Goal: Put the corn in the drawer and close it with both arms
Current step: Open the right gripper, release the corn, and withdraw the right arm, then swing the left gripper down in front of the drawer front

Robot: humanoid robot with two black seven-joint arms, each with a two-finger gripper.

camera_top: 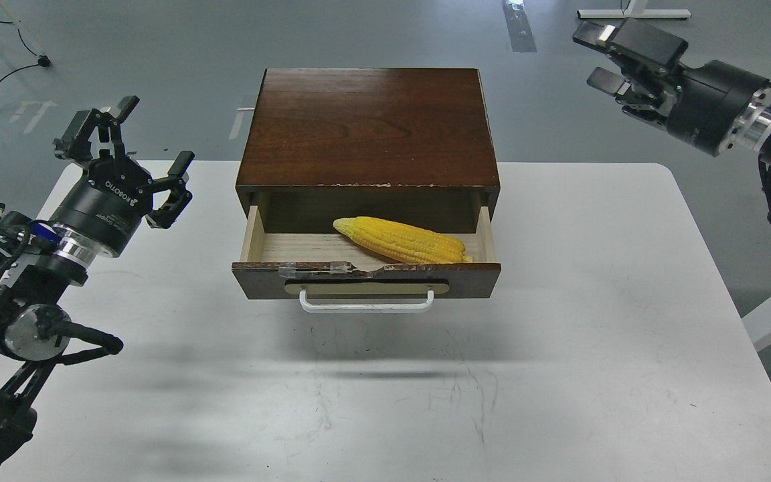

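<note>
The yellow corn (402,239) lies inside the open drawer (365,276), slanted, its pointed tip to the back left and its stub end at the front right corner. The drawer is pulled out of the dark wooden cabinet (369,127); its white bar handle (367,303) faces me. My left gripper (128,144) is open and empty, raised over the table's left side, well left of the drawer. My right gripper (600,57) is open and empty, raised at the far right, beyond the table's back edge.
The white table (559,348) carries only the cabinet. Grey floor lies behind it, with cables at the far left and a white stand foot (633,12) at the top right.
</note>
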